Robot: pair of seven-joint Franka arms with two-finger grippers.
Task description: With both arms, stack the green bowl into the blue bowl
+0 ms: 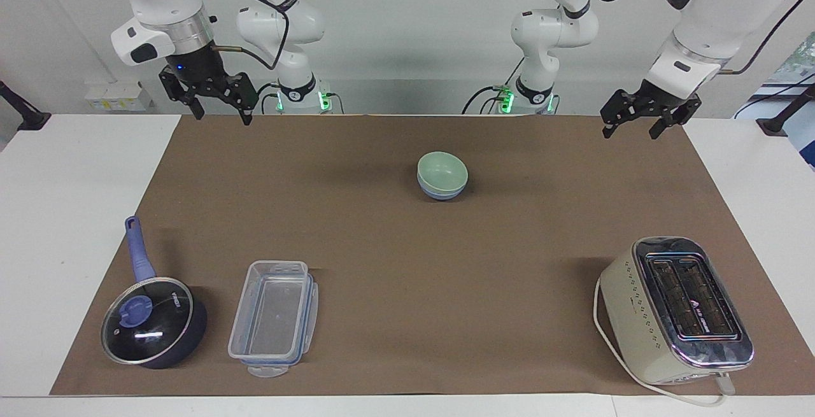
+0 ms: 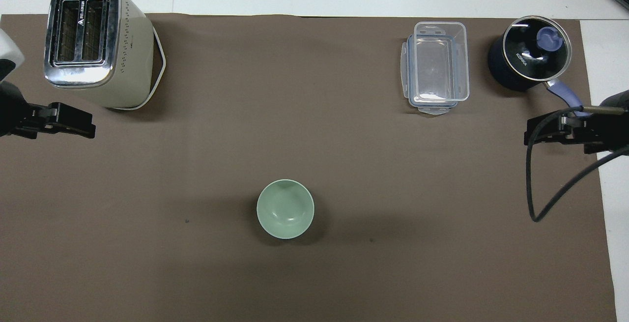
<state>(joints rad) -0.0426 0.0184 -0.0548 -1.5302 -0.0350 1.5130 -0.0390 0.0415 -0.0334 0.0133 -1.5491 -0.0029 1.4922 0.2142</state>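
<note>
The green bowl [image 1: 441, 170] sits nested in the blue bowl [image 1: 439, 193] on the brown mat, midway between the two arms' ends. In the overhead view only the green bowl [image 2: 285, 208] shows; the blue bowl is hidden under it. My right gripper [image 1: 221, 118] hangs open and empty, raised over the mat's edge toward the right arm's end; it also shows in the overhead view [image 2: 529, 137]. My left gripper [image 1: 630, 134] hangs open and empty, raised over the mat's edge toward the left arm's end; it also shows in the overhead view [image 2: 86, 126]. Both are well apart from the bowls.
A dark blue lidded saucepan [image 1: 153, 328] and a clear plastic container [image 1: 274, 318] stand farthest from the robots toward the right arm's end. A cream toaster [image 1: 675, 312] with a white cord stands farthest from the robots toward the left arm's end.
</note>
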